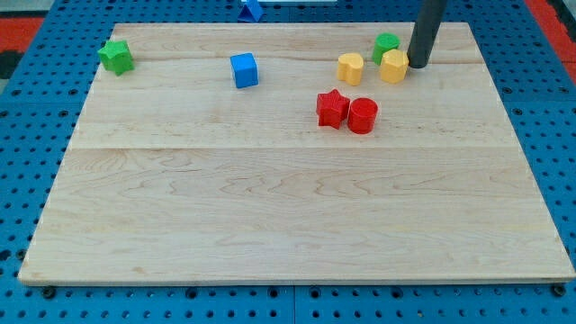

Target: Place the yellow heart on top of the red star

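The red star (332, 108) lies right of the board's centre, towards the view's top, touching a red cylinder (363, 116) on its right. Two yellow blocks lie above them. The left one (350, 67) looks like the yellow heart. The right one (393, 66) looks like a hexagon. My tip (418, 64) stands just right of the right yellow block, touching or nearly touching it, and well to the upper right of the red star.
A green block (386, 45) sits just above the two yellow blocks, left of my rod. A blue cube (244, 70) lies at top centre-left. A green star (115, 56) lies at the top left corner. A blue block (253, 9) lies beyond the board's top edge.
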Robot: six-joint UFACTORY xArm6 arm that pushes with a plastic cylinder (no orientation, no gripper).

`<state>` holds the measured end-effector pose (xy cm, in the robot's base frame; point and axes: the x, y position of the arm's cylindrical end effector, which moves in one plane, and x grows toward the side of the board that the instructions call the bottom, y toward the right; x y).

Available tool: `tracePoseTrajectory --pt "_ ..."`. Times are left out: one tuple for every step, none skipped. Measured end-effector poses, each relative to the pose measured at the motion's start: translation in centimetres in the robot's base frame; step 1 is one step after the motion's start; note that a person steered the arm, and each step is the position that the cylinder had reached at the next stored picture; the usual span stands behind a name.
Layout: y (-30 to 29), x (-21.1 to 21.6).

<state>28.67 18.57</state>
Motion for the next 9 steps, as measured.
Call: tracePoseTrajectory --pt "-1.3 0.0" --pt "-0.8 0.3" --pt "1.8 2.1" --pt "2.0 7.6" --pt "-4.9 8.8" --pt "-6.7 7.3" --pt "-10.3 6.1" --pt "-16.4 3.9" --pt "-17.1 -0.7"
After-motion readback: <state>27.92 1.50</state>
